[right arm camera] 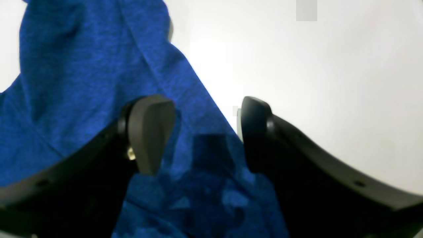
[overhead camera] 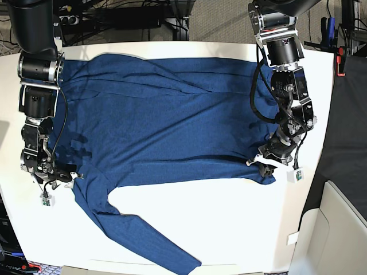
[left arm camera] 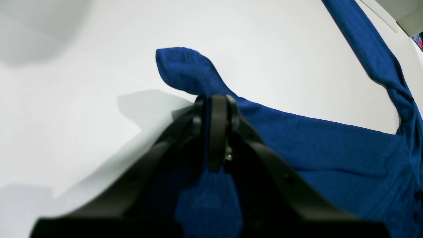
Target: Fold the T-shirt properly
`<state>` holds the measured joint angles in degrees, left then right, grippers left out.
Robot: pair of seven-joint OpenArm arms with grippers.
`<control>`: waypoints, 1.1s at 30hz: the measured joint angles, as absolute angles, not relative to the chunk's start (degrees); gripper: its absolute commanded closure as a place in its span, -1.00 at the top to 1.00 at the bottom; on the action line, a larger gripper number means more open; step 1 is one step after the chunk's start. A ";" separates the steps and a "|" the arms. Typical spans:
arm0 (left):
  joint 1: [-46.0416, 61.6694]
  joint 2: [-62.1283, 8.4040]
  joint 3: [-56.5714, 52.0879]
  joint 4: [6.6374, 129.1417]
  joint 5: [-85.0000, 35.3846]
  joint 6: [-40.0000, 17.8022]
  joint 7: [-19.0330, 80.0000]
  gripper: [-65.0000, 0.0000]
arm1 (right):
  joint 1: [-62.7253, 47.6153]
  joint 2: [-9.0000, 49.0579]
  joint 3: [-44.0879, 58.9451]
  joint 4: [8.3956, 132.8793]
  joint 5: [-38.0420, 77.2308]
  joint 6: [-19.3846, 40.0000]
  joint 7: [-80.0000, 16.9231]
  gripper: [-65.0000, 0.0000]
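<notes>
The shirt [overhead camera: 166,123] lies spread across the white table [overhead camera: 229,223], one sleeve trailing toward the near edge. The left gripper [overhead camera: 265,167] is pinched tight on the shirt's corner. The right gripper [right arm camera: 198,132] hangs spread apart over the fabric's edge.

One camera looks straight down on the whole bench [overhead camera: 229,223]; two wrist cameras sit close behind each claw, both sharing the blue T-shirt [overhead camera: 166,126] with it.
</notes>
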<state>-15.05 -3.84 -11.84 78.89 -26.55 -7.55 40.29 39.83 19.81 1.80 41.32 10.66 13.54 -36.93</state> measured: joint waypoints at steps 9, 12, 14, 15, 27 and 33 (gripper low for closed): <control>-15.05 -3.84 -11.84 78.89 -26.55 -7.55 40.32 -1.00 | 39.83 19.84 1.80 41.30 10.66 13.52 -36.93 0.27; -15.05 -3.81 -11.84 78.89 -26.55 -7.55 40.34 -1.00 | 39.83 19.84 1.80 41.30 10.66 13.52 -36.93 0.45; -15.05 -3.81 -11.84 78.89 -26.55 -7.55 40.34 -1.00 | 39.83 19.86 1.80 41.30 10.66 13.52 -36.93 0.50; -15.05 -3.84 -11.84 78.89 -26.55 -7.55 40.34 -1.00 | 39.83 19.84 1.80 41.30 10.66 13.52 -36.93 0.50; -15.05 -3.84 -11.84 78.89 -26.55 -7.55 40.34 -1.00 | 37.87 20.14 4.03 41.12 10.48 13.30 -36.60 0.49; -15.05 -3.84 -11.84 78.91 -26.59 -7.55 40.36 -1.00 | 36.03 20.73 6.81 40.27 10.39 13.08 -35.22 0.49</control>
